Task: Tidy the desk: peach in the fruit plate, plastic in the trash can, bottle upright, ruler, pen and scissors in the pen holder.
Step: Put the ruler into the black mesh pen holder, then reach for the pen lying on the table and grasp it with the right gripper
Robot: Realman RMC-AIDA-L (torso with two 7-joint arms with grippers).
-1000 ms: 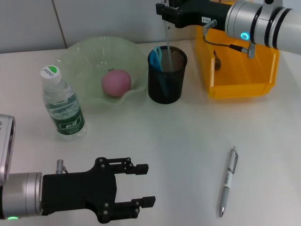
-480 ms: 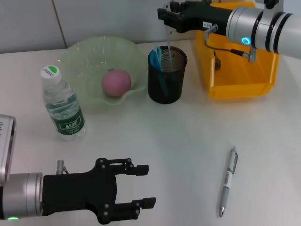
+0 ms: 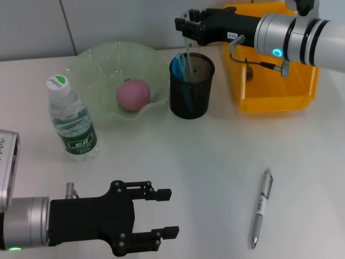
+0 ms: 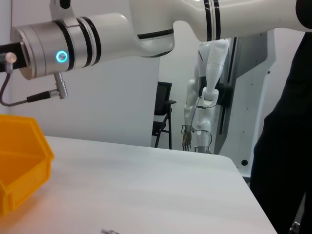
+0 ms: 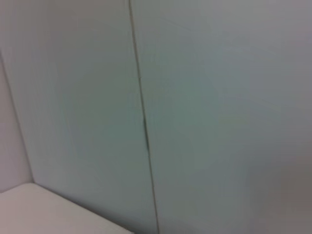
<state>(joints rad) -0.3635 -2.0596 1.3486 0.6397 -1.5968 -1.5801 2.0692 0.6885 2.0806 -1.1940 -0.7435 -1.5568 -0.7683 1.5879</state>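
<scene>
My right gripper (image 3: 186, 28) hangs over the black mesh pen holder (image 3: 191, 94), opening around a thin clear ruler (image 3: 188, 54) whose lower end is inside the holder. Blue scissors handles (image 3: 179, 63) stick out of the holder. A pink peach (image 3: 133, 95) lies in the pale green fruit plate (image 3: 91, 65). A water bottle (image 3: 73, 121) with a white cap stands upright at the left. A silver pen (image 3: 261, 208) lies on the table at the right. My left gripper (image 3: 170, 212) is open and empty near the front edge.
A yellow bin (image 3: 275, 91) stands at the back right behind my right arm, with a small dark item (image 3: 249, 71) inside; it also shows in the left wrist view (image 4: 22, 161). The right wrist view shows only wall and a bit of the table top.
My right gripper has moved slightly left and lower over the pen holder, with the ruler going deeper into it. The left arm has not moved.
</scene>
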